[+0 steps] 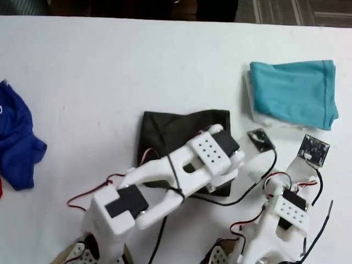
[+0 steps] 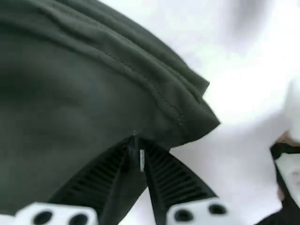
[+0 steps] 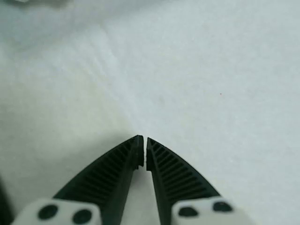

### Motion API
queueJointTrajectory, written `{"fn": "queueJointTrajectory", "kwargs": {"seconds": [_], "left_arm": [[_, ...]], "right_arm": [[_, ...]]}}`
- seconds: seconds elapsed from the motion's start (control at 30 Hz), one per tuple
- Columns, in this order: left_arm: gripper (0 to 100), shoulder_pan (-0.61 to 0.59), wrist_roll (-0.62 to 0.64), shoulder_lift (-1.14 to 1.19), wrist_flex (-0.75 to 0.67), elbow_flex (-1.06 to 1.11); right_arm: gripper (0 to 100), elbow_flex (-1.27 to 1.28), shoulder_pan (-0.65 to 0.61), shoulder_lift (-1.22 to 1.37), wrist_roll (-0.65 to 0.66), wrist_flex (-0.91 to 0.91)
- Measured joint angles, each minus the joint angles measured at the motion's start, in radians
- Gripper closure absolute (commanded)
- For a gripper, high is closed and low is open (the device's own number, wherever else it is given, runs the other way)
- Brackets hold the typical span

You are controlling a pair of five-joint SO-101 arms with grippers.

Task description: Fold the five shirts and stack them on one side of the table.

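A dark green shirt (image 1: 170, 129) lies folded into a rough square at the table's middle, partly under my left arm (image 1: 181, 170). In the left wrist view my left gripper (image 2: 139, 149) is shut, its tips pinching the dark shirt (image 2: 84, 93) near a hemmed corner. A folded teal shirt (image 1: 294, 92) rests on a folded white one (image 1: 256, 116) at the far right. A blue shirt (image 1: 16, 137) lies bunched at the left edge. My right gripper (image 3: 143, 151) is shut over bare white tabletop, holding nothing. My right arm (image 1: 286, 214) sits at the near right.
The white table (image 1: 110, 71) is bare along its far edge and between the dark shirt and the blue one. Red and black cables (image 1: 88, 192) trail near the arm bases. A sliver of red cloth (image 1: 0, 190) shows at the left edge.
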Motion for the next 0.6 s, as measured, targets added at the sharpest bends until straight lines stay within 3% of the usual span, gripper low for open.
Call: {"fn": "queueJointTrajectory", "kwargs": {"seconds": [0.3, 0.6], "left_arm": [[97, 0.0, 0.0, 0.012, -0.005, -0.003], [97, -0.201, 0.0, 0.012, 0.245, -0.348]], "right_arm": [[97.8, 0.0, 0.0, 0.0, 0.0, 0.0], [97.8, 0.0, 0.0, 0.0, 0.0, 0.0]]}}
